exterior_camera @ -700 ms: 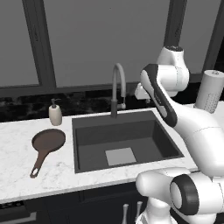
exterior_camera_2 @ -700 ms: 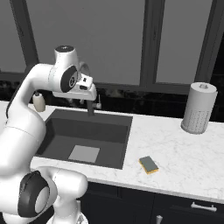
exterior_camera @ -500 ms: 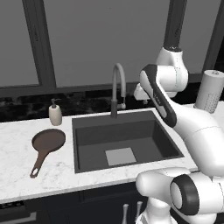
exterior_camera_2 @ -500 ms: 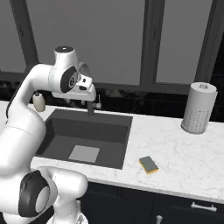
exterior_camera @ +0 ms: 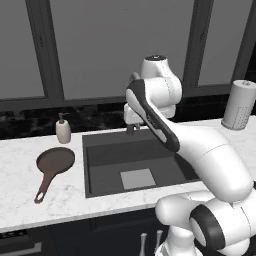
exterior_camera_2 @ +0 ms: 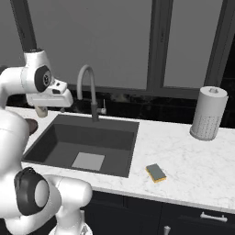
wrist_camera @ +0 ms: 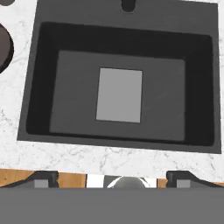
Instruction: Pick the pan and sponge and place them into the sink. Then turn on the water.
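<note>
Arm raised, bent forward; jaws wide apart, pointing down, empty.

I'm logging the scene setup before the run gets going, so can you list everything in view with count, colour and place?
pan: one, dark reddish-brown, on the counter left of the sink, handle toward the front edge.
sponge: one, yellow with a dark scouring top, on the counter right of the sink.
sink: one, dark grey basin with a light grey drain plate, set in the counter, nothing in it.
faucet: one, grey gooseneck, behind the sink, no water running.
soap bottle: one, beige, behind the pan.
paper towel roll: one, grey-white, upright at far right.
counter: one, white marble.
pincer: one, dark tips wide apart, above the sink, holding nothing.
</note>
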Controlling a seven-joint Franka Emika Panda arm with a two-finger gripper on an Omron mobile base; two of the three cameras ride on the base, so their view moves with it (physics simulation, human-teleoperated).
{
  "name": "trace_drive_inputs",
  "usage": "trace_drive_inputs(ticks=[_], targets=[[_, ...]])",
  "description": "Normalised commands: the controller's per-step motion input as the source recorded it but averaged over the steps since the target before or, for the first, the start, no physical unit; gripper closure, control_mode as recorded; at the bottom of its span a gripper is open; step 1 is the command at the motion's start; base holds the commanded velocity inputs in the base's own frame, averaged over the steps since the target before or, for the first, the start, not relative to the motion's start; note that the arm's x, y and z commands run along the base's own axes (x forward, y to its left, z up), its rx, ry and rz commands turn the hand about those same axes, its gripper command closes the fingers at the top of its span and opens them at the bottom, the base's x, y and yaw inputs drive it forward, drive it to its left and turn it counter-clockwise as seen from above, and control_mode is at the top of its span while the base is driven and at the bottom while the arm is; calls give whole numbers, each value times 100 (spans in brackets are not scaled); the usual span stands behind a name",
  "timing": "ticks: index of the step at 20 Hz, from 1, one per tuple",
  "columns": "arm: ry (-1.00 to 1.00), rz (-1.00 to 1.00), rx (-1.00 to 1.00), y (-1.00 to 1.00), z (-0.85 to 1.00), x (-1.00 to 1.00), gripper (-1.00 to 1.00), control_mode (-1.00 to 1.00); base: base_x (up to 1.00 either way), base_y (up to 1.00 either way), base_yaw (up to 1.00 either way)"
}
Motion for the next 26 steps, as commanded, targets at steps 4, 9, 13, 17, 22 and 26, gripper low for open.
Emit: trace_drive_inputs(ticks=[4,9,13,17,22,26], targets=[[21,0,-19,100,-6,-30,-100,-100,0,0,0],[23,0,-5,100,-26,-8,-100,-100,0,0,0],[10,0,0,65,-33,1,-100,-100,0,0,0],[0,0,-1,2,-13,1,-100,-100,0,0,0],[0,0,8,8,-36,12,-100,-100,0,0,0],[0,0,18,29,-47,22,-100,-100,0,0,0]])
